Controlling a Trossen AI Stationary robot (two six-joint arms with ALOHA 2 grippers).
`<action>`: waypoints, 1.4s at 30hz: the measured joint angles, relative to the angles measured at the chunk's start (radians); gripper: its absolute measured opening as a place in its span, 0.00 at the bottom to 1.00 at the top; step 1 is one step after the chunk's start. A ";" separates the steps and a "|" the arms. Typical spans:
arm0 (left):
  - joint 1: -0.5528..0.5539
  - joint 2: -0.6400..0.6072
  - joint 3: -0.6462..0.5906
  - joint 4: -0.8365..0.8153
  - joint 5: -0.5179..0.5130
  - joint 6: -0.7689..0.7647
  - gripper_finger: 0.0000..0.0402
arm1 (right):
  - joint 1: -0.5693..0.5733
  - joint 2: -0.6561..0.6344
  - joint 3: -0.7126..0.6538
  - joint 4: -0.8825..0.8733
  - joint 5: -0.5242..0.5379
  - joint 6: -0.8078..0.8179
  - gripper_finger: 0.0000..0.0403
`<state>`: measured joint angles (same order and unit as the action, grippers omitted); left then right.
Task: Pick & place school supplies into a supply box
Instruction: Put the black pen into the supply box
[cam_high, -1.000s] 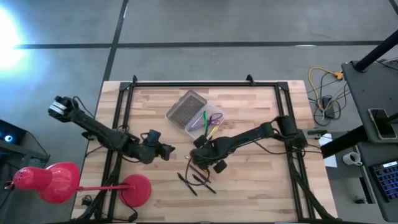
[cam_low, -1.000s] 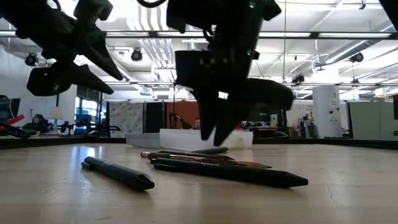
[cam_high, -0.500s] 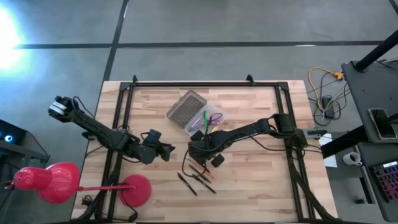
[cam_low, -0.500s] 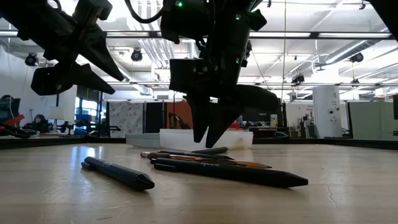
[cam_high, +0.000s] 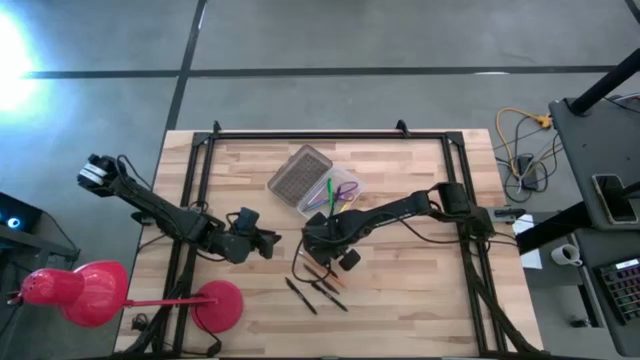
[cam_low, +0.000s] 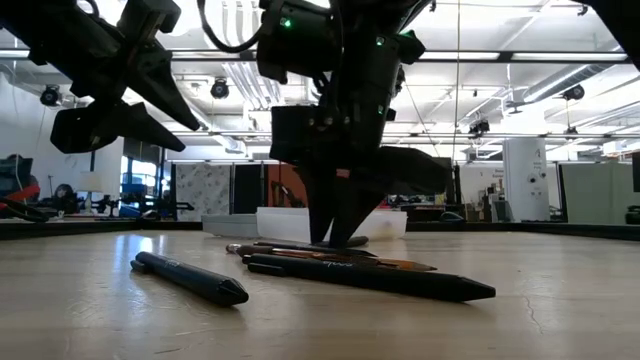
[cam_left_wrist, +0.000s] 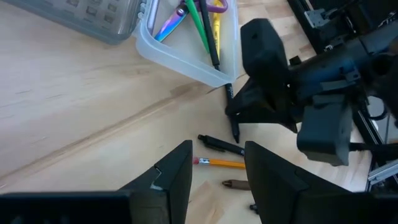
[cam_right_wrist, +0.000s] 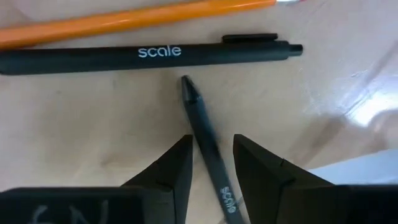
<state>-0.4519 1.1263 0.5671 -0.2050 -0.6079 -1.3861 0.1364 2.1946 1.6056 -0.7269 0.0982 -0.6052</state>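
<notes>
A: Right gripper (cam_high: 318, 242), near centre of high view, just below supply box (cam_high: 352, 192). Lowered to table (cam_high: 420, 310), fingertips down among loose pens

B: Jaw state?

A: Parted. In right wrist view, fingers (cam_right_wrist: 177, 165) straddling a black pen (cam_right_wrist: 200, 121), one on each side, narrow slivers of wood visible between pad and barrel. No clamp evident

B: Neighbouring items?

A: Second black pen (cam_right_wrist: 149, 55), printed "scale", lying crosswise just past the tip of the first. Orange pencil (cam_right_wrist: 143, 17) beside it, roughly parallel. In high view, two further dark pens (cam_high: 300, 296) lower centre, clear of the gripper

B: Position of the box?

A: Upper centre of high view, open, tilted diagonally. Grey dimpled lid (cam_high: 298, 172) attached at its upper-left side. Inside: green pen (cam_left_wrist: 200, 25), yellow marker (cam_left_wrist: 216, 28) and a purple item (cam_left_wrist: 217, 5), all resting within the clear walls

B: Left gripper (cam_high: 272, 240)?

A: Left of centre in high view, well apart from the box, pointing toward the right arm. Raised above the table in low view, upper left of frame. Jaws partly open, nothing between them in left wrist view
</notes>
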 joint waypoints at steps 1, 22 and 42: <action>0.000 0.000 0.000 0.000 0.000 0.000 0.32 | 0.000 0.003 0.000 0.002 0.003 0.000 0.27; 0.000 0.000 0.000 0.000 -0.023 0.000 0.32 | -0.002 0.002 0.004 -0.205 -0.069 0.338 0.05; 0.000 0.000 0.000 0.004 -0.026 0.017 0.32 | -0.094 -0.238 0.004 -0.204 0.159 0.050 0.05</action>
<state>-0.4519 1.1267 0.5671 -0.2010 -0.6342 -1.3687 0.0420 1.9571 1.6092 -0.9314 0.2569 -0.5554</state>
